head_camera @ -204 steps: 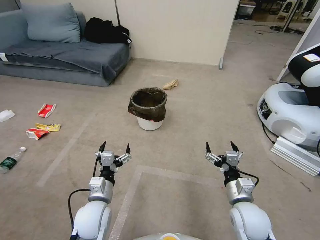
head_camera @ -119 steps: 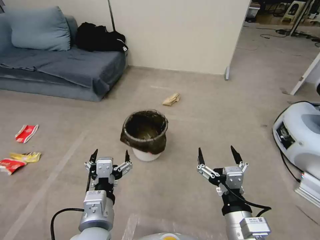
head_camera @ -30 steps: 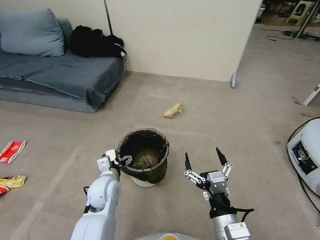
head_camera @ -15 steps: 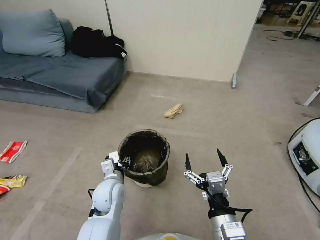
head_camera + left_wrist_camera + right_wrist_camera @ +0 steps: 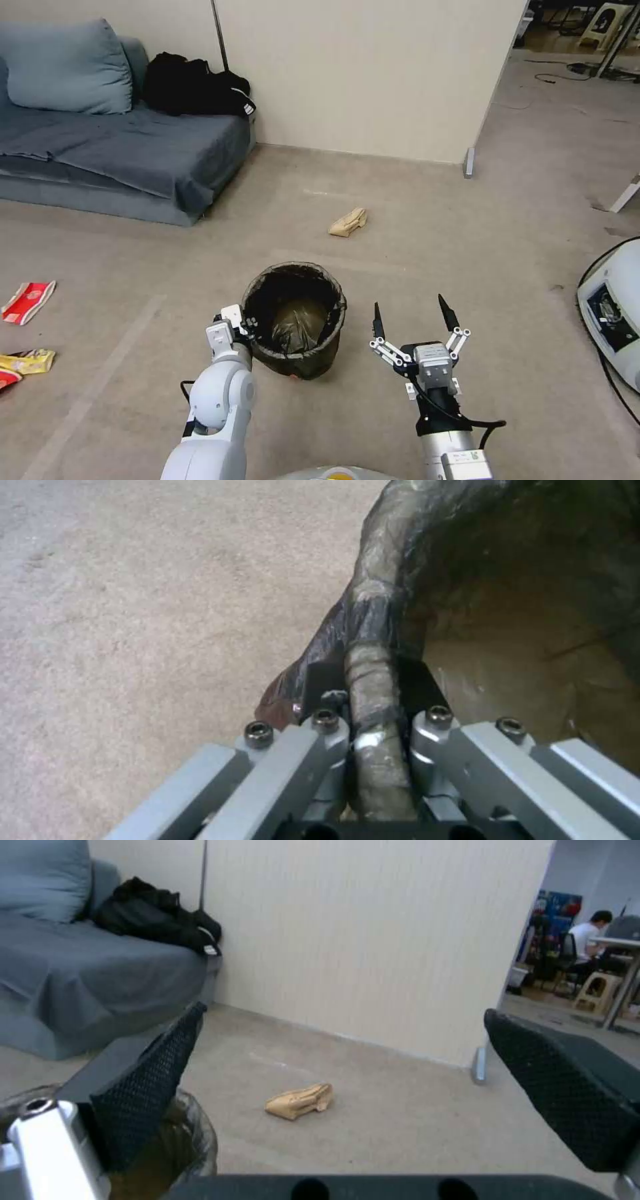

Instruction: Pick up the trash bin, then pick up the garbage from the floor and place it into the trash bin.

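Observation:
The trash bin (image 5: 313, 363) stands just ahead of me, its dark bag folded over the rim and its white base hidden from above. My left gripper (image 5: 248, 325) is shut on the bin's near-left rim; in the left wrist view the bag-covered rim (image 5: 380, 610) runs between the closed fingers of the left gripper (image 5: 369, 680). To the bin's right my right gripper (image 5: 409, 307) hangs open and empty. Garbage lies on the floor: a tan paper bag (image 5: 348, 222) beyond the bin, a red wrapper (image 5: 27, 301) and a yellow wrapper (image 5: 27, 361) at far left. The right wrist view, past the right gripper (image 5: 345, 1012), shows the paper bag (image 5: 300, 1101) and the bin's edge (image 5: 193, 1135).
A blue-grey sofa (image 5: 120, 147) with black clothes (image 5: 193, 83) stands at the back left. A beige partition wall (image 5: 373, 73) closes off the back. Another machine's white base (image 5: 613, 313) sits at the right edge. Open carpet lies between the bin and the paper bag.
I drove up to the bin and the view shifted. My left gripper reached the rim and shut on it. In the last half second the bin moved slightly and its white base dropped from sight.

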You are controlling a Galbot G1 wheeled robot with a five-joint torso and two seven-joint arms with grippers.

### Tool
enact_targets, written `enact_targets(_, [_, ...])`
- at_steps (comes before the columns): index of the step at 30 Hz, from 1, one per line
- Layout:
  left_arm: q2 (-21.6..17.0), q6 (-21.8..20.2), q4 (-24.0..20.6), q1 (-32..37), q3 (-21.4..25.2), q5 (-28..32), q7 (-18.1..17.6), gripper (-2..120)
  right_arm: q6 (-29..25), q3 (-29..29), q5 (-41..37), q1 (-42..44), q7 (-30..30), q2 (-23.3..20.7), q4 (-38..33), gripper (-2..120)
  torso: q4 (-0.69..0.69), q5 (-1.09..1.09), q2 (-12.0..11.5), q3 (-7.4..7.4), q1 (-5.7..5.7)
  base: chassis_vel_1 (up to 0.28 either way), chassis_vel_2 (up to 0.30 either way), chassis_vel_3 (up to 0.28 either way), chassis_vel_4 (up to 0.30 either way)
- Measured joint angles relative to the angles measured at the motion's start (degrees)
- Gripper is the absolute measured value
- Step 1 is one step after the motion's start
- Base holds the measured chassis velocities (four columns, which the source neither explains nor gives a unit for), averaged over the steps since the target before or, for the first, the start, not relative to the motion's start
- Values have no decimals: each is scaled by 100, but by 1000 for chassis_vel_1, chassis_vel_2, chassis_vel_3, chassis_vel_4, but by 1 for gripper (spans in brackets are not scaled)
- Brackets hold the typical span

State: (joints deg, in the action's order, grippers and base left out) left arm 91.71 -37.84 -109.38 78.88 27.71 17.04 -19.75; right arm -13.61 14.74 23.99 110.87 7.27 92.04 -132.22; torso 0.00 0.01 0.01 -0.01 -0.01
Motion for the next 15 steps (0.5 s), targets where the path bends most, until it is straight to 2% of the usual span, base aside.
enact_targets(9, [48, 33, -143, 77, 38, -82, 0, 3, -116, 0, 46, 5, -26, 1, -10, 100, -2, -7, -1, 2, 1, 0, 0, 0, 0])
enact_targets(15, [47, 76, -562, 263, 91, -173, 4, 1, -275, -1, -36, 6, -47, 2, -9, 100, -4, -9, -2, 3, 1, 0, 0, 0, 0])
